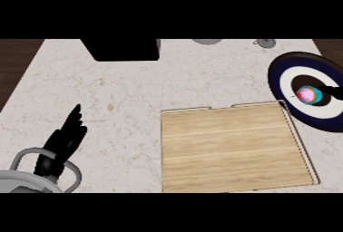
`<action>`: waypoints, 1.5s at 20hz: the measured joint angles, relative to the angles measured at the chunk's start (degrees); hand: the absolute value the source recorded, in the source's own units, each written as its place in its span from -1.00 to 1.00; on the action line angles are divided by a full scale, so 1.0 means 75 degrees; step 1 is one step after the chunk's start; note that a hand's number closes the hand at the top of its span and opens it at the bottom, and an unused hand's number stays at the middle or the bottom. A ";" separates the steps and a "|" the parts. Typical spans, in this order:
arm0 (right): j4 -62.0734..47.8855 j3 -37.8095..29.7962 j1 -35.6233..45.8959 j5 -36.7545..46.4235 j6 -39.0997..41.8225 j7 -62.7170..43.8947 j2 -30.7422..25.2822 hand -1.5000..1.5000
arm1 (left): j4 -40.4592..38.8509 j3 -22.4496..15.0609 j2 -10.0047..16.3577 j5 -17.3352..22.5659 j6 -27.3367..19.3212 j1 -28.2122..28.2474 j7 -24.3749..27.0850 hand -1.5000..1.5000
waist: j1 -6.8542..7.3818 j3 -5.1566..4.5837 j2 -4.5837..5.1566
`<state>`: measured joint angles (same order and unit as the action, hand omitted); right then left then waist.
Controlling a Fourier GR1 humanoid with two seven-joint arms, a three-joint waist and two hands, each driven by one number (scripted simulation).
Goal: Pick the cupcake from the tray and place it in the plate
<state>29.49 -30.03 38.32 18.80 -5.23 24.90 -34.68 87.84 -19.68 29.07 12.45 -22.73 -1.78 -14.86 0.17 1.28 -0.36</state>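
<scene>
A cupcake (307,94) with pink icing and a teal wrapper is over the dark centre of the dark blue-rimmed plate (286,68) at the right edge. It is tipped with its icing facing left. Only the black fingers of my right hand (332,93) show, coming in from the right edge and pinching the cupcake's wrapper. The wooden tray (231,152) lies in the lower middle with nothing on it. At the lower left my left hand (61,142) rests open, fingers straight and pointing up the counter.
A black box (124,49) stands at the back of the marble counter. Two small grey items (206,41) (266,43) sit along the far edge. Dark floor shows past the counter's left edge.
</scene>
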 measured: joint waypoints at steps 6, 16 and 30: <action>-0.0411 -0.0313 -0.0259 -0.0439 0.0676 0.0884 -0.0231 -1.00 | -0.0042 0.0048 -0.0078 -0.0021 0.0051 -0.0060 0.0049 0.00 | 0.0074 0.0001 0.0018; -0.1004 -0.0327 -0.0344 -0.0493 0.0615 0.1775 -0.0262 -1.00 | -0.0112 0.0100 -0.0181 -0.0077 0.0107 -0.0133 0.0041 0.00 | 0.0145 -0.0002 0.0031; -0.1773 -0.0285 -0.0279 -0.0289 -0.0460 0.1804 -0.0424 -1.00 | -0.0033 0.0055 -0.0275 -0.0196 0.0134 -0.0151 -0.0058 0.00 | 0.0199 -0.0002 0.0053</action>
<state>16.19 -32.17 36.23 16.63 -8.68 38.42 -37.86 87.59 -19.27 27.01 10.98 -21.72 -2.91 -15.29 1.66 1.26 0.04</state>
